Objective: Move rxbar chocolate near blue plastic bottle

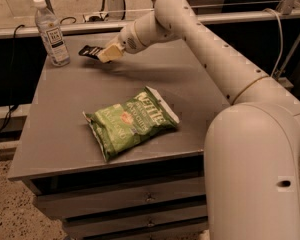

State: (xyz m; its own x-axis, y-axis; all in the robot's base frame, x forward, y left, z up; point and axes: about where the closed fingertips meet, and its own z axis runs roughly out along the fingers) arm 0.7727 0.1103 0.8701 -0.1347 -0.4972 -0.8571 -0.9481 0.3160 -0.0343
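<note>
Now, bar (89, 51): is hanging just above the tabletop, toward the far left corner, lying roughly flat; its right end is sitting inside the gripper and its dark left end is sticking out toward the bottle, not touching the table.
Gripper (104, 54): is clamping the bar's right end, both fingers pressing on it, and is hovering near the far edge, left of the middle, pointing left.
Bottle (51, 34): is standing upright at the far left corner, white cap on, label facing the camera; it is sitting near the bar's free end, with a gap showing between them.
Shadow (132, 73): is falling on the tabletop under the gripper and wrist, nearer the far edge.
Bag (130, 121): is lying flat around the middle of the tabletop, reaching toward the front edge, green and crinkled, turned at a slant; it is resting well apart from bar and bottle.
Arm (205, 44): is reaching in from the right, crossing above the far right corner and running leftward along the far edge.
Table (55, 129): is showing a plain grey top, with drawers (145, 199) sitting below its front edge.
Robot body (260, 174): is standing at the front right corner, white and rounded.
</note>
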